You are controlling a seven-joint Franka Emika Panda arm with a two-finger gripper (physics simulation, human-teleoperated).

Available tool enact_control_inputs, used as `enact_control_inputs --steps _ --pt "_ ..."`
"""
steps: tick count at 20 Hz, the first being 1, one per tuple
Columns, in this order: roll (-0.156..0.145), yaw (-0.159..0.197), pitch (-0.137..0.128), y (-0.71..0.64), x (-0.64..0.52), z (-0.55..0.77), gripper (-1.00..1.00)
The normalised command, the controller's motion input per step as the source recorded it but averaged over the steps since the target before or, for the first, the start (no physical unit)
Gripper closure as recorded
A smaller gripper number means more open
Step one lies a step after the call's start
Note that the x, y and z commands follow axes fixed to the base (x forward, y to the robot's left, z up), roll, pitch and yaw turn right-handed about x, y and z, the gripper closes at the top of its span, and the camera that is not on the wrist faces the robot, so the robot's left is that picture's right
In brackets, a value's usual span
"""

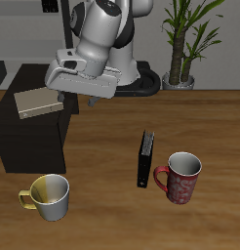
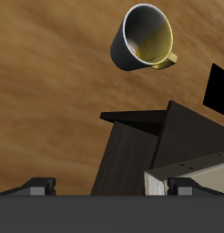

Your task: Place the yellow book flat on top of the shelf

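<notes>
The yellow book (image 1: 36,102) lies flat on top of the shelf (image 1: 29,142), a low blackish-brown cabinet at the table's side. My gripper (image 1: 77,95) hangs just beside the book, over the shelf's inner edge. In the wrist view its two fingertips (image 2: 36,186) stand wide apart and nothing is held between them. The same view shows the shelf's dark corner (image 2: 132,150) and a pale part of the book (image 2: 203,168) close below the hand.
A black book (image 1: 144,158) stands upright mid-table beside a red mug (image 1: 180,177). A white mug with a yellow inside (image 1: 50,195) stands near the front edge, in front of the shelf; it also shows in the wrist view (image 2: 141,38). A potted plant (image 1: 184,44) is at the back.
</notes>
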Motion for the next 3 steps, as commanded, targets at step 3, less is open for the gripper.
enact_control_inputs --steps 3 --pt "0.112 -0.008 -0.04 0.54 -0.19 0.17 -1.0"
